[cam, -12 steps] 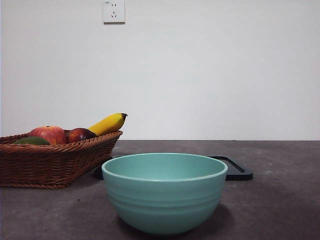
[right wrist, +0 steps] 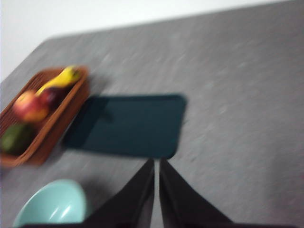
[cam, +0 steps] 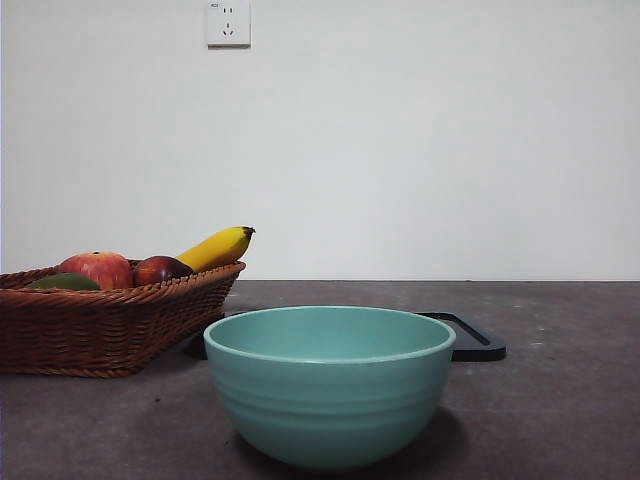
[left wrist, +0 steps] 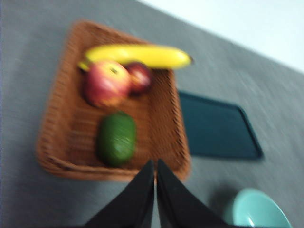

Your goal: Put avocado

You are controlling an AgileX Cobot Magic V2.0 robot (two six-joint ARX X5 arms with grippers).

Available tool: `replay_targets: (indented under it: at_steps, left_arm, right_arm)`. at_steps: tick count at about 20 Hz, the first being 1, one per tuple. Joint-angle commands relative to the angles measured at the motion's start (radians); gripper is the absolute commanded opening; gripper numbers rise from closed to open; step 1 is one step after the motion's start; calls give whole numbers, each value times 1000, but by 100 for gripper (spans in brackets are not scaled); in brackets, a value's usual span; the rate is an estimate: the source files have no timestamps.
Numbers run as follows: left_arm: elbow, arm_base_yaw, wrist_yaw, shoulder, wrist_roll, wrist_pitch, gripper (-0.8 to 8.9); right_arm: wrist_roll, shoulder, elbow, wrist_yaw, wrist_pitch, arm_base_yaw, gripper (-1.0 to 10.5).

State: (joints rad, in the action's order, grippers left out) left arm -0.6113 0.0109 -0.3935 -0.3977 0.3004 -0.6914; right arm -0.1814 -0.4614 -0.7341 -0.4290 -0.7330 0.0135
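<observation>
Left wrist view: the avocado (left wrist: 117, 138) is seen lying untouched in the wicker basket (left wrist: 57, 156); the left gripper (left wrist: 155, 167) is held closed and empty above. Pickup and placement are yet to be done.

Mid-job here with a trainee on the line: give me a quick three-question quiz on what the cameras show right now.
1. True or false: the avocado lies in the wicker basket.
2. Which fruit rests across the basket's rim? A) the banana B) the apple C) the dark red fruit
3. Fill in: the left gripper and the right gripper both have their jaws ____ and hold nothing.

Key
1. True; it lies apart from the other fruit.
2. A; its tip sticks out past the rim toward the dark tray.
3. Shut; the teal bowl stands in front of the tray.
</observation>
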Motion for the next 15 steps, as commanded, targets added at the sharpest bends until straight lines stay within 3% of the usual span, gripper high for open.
replay_targets:
  at_steps: [1,8,15]
  left_arm:
    - [-80,-2,-75,-66,-104,-67,9]
    - [-264,-56,-187,-213,-197,-284,9]
    - [-327,-113,-187,-233,-265,-422,9]
  right_arm:
    - [80,-84,-102,-48,-93,26,10]
    - [186,-244,-267,-74,-312,169,10]
    - [224,-283,-295,-76,-397,348,10]
